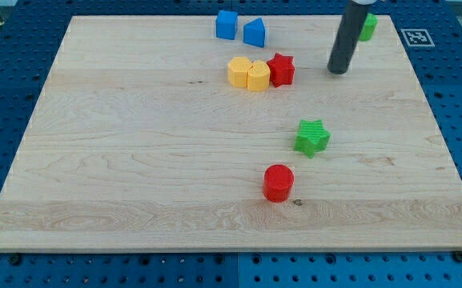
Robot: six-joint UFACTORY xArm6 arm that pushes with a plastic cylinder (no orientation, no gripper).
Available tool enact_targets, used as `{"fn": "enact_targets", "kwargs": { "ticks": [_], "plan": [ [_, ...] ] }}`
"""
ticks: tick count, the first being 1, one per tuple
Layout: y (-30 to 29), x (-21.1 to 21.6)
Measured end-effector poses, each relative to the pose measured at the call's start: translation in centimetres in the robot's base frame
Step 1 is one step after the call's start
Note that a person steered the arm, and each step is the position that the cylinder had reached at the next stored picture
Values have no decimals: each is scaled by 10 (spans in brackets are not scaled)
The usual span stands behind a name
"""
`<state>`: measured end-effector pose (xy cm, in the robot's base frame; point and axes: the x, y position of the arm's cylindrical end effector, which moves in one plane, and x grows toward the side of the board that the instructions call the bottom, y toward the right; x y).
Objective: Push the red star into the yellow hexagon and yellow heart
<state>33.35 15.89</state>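
The red star (281, 70) sits near the view's top centre, touching the right side of a yellow block (258, 77). That block touches a second yellow block (239, 71) on its left; which is the hexagon and which the heart is hard to tell. My tip (339, 71) is on the board to the right of the red star, a clear gap apart from it. The dark rod rises from it toward the view's top.
A blue cube (226, 25) and a blue triangular block (254, 33) stand above the yellow pair. A green block (367, 27) is partly hidden behind the rod. A green star (311, 137) and a red cylinder (279, 182) lie lower down.
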Motion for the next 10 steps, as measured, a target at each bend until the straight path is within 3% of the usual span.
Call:
{"fn": "enact_targets", "kwargs": {
  "ticks": [2,5,8,10],
  "plan": [
    [-81,3],
    [-134,13],
    [-113,43],
    [-128,56]
  ]
}}
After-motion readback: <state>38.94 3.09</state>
